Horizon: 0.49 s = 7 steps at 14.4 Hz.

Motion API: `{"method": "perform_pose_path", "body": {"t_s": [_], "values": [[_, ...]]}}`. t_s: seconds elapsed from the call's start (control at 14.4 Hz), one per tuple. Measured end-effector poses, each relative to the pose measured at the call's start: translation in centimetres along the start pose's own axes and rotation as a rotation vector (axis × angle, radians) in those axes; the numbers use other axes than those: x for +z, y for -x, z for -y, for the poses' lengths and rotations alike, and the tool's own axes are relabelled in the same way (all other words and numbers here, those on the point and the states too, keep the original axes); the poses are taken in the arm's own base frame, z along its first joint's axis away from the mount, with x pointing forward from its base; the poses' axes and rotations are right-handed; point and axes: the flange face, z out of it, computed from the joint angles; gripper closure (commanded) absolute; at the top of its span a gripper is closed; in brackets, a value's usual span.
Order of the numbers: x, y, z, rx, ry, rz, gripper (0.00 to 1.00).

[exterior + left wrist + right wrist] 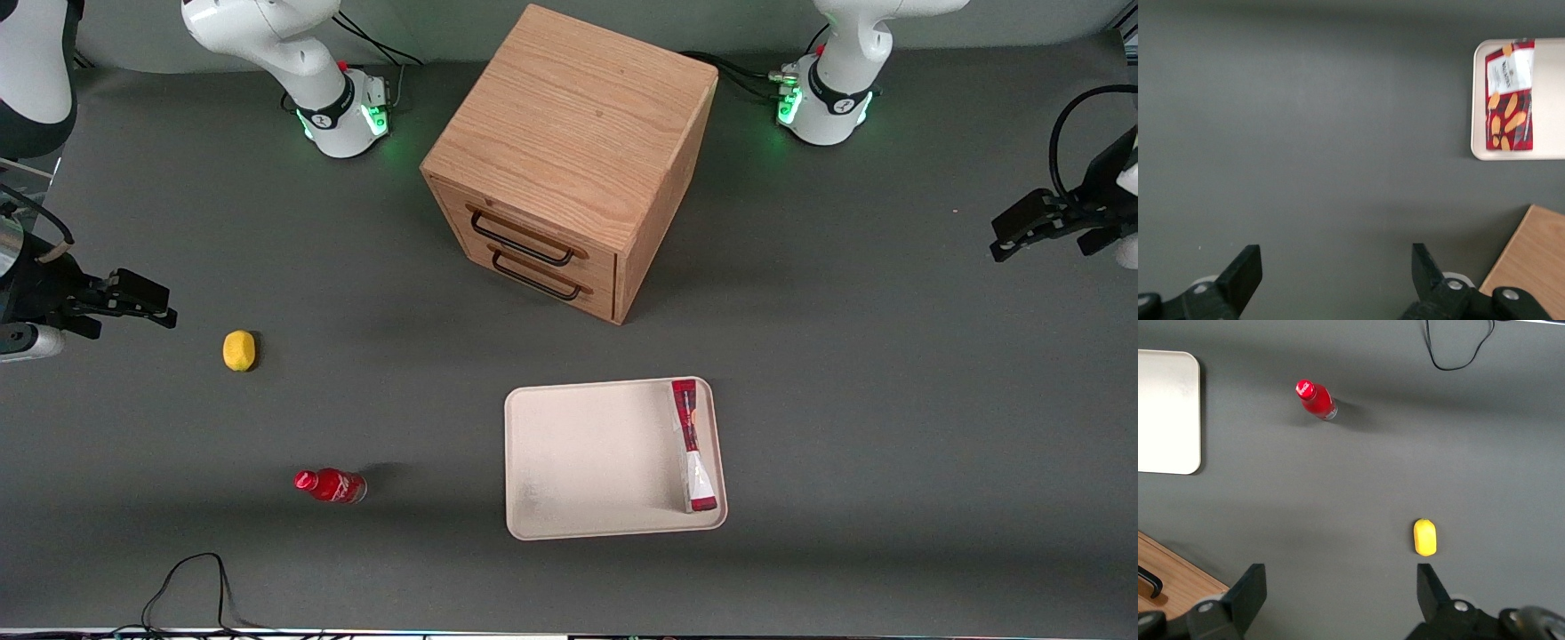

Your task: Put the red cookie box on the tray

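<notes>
Two fingers (1241,273) of the left arm's gripper (1335,277) stand spread wide, holding nothing, above bare worktop (889,400) near its working-arm end. Well apart from them, the red cookie box (693,444) lies inside the tray (587,462), along the tray's rim on that side. Placement looks done; nothing seems left.

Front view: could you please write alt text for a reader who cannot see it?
A red cookie box lies in a cream tray on the grey table, along the rim toward the working arm's end. The open tool hovers away from it, holding nothing.
</notes>
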Motion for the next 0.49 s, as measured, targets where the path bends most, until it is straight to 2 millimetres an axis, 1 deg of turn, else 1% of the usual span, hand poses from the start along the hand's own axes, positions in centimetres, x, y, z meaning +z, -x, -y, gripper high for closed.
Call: {"method": "perform_pose_path", "body": {"t_s": [0.49], "values": [[-0.11, 0.36, -0.44, -0.015, 0.001, 0.018, 0.0]]}}
